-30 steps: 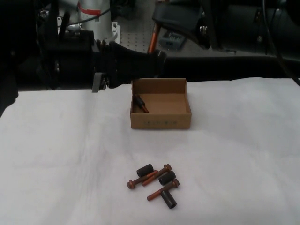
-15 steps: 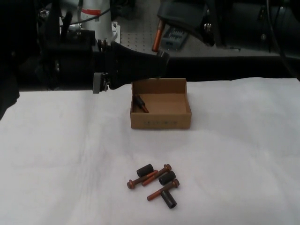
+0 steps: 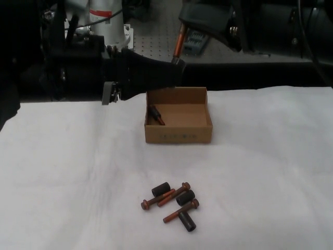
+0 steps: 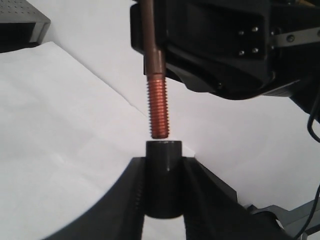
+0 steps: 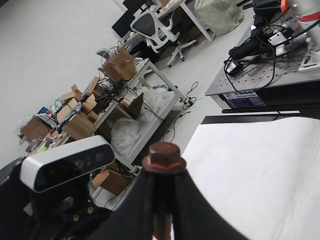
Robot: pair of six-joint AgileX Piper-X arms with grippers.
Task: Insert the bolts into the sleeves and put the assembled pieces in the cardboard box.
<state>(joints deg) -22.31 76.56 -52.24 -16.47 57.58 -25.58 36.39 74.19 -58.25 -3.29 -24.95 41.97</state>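
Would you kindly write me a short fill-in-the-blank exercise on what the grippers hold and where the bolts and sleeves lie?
The left gripper is shut on a ___ sleeve.
The bolt in the right gripper hangs just ___ that sleeve's opening.
The cardboard box holds ___ assembled piece.
Before the box lie ___ loose bolts and three loose sleeves.
Missing words: black; above; one; three.

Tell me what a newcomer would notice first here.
The bolt in the right end effector hangs threads-down just above the sleeve clamped in the left end effector, in the air near the far side of the box. One assembled piece lies in the box's left corner. Loose bolts and sleeves sit heaped on the cloth, nearer the camera.
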